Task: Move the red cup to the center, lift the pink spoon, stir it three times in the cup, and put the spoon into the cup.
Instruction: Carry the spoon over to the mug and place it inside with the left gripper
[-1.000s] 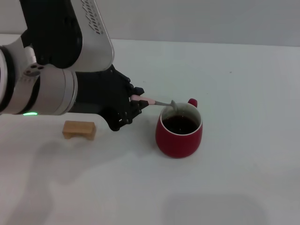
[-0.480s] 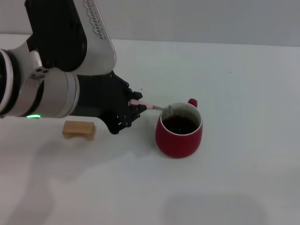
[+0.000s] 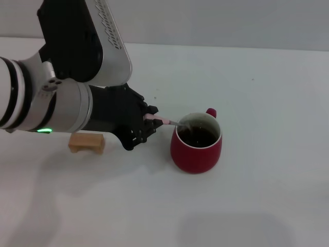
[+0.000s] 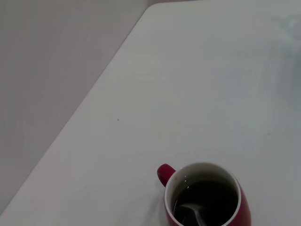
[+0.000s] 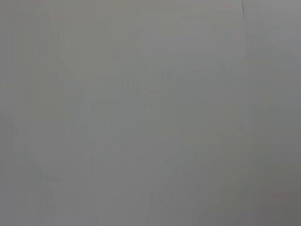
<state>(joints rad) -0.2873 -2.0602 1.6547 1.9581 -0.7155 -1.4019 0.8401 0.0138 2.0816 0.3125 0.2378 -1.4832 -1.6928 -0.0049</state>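
The red cup [image 3: 196,148] stands near the middle of the white table, its loop handle at the far side, dark liquid inside. My left gripper [image 3: 148,120] is just left of the cup and is shut on the pink spoon [image 3: 163,121] by its pale handle. The spoon slants down over the cup's left rim with its metal bowl dipped in the liquid. The left wrist view shows the cup [image 4: 207,197] with the spoon's bowl [image 4: 193,209] in the liquid. My right gripper is out of view; its wrist view shows only a plain grey surface.
A tan wooden block [image 3: 87,142] lies on the table [image 3: 267,103] left of the cup, under my left arm. The table's far edge meets a grey wall [image 3: 231,20].
The spoon's bowl has gone from above the cup's far-left rim down into the liquid. My left gripper has shifted slightly right and lower with it.
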